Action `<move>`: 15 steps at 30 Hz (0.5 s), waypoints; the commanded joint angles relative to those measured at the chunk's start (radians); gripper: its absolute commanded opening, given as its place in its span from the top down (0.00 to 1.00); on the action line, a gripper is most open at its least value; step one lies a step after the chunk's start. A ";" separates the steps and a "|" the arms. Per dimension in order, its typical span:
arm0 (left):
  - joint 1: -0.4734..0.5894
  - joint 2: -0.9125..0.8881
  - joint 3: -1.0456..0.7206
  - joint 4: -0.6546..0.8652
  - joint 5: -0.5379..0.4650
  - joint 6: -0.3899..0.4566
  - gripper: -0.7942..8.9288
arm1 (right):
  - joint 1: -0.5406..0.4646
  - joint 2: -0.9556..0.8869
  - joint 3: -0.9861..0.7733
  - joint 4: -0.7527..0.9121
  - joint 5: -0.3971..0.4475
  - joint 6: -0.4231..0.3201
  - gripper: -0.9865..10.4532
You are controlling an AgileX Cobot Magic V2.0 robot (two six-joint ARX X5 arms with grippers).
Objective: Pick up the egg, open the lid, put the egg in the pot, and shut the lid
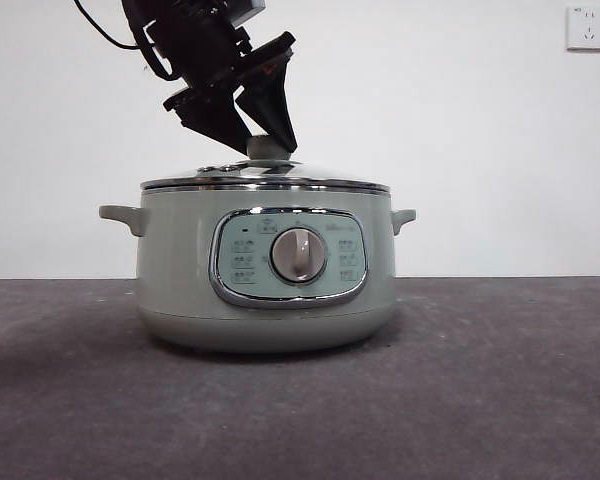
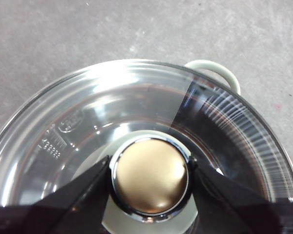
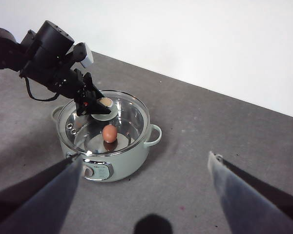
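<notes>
The lid [image 1: 265, 176] is seated on the pot [image 1: 180, 270], its knob [image 2: 150, 175] clasped by the left tool [image 2: 150, 178]. The egg [image 3: 109, 133] is seen inside, at the pot's centre. The right tool [image 3: 146, 195] is held spread wide, well off at the pot's 4 o'clock.

My left gripper [image 2: 150, 175] angled down, jaws clamped tight; right gripper [image 3: 141, 170] hangs high, jaws spread wide.

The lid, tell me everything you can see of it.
The lid is a round dome of clear glass with a shiny chrome rim and a pale green knob capped in brushed metal. It sits level on the pot, closed. The left gripper has a finger on each side of the knob. The egg shows through the glass.
</notes>
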 commanded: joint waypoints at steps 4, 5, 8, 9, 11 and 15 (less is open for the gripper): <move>-0.003 0.000 0.007 0.007 0.000 0.002 0.93 | 0.000 -0.002 -0.006 -0.023 0.005 0.007 0.53; -0.003 0.000 0.007 0.003 0.000 0.002 0.93 | 0.000 -0.002 -0.006 -0.023 0.005 0.007 0.53; -0.003 0.000 0.007 -0.009 0.001 0.002 0.92 | 0.000 -0.002 -0.006 -0.022 0.005 0.008 0.53; -0.003 0.000 0.007 -0.011 0.001 0.002 0.92 | 0.000 -0.002 -0.006 -0.023 0.005 0.008 0.53; -0.003 0.000 0.007 -0.013 0.001 0.002 0.88 | 0.000 -0.002 -0.006 -0.023 0.005 0.008 0.53; -0.002 0.000 0.007 -0.013 0.001 0.002 0.59 | 0.000 -0.002 -0.006 -0.023 0.005 0.008 0.53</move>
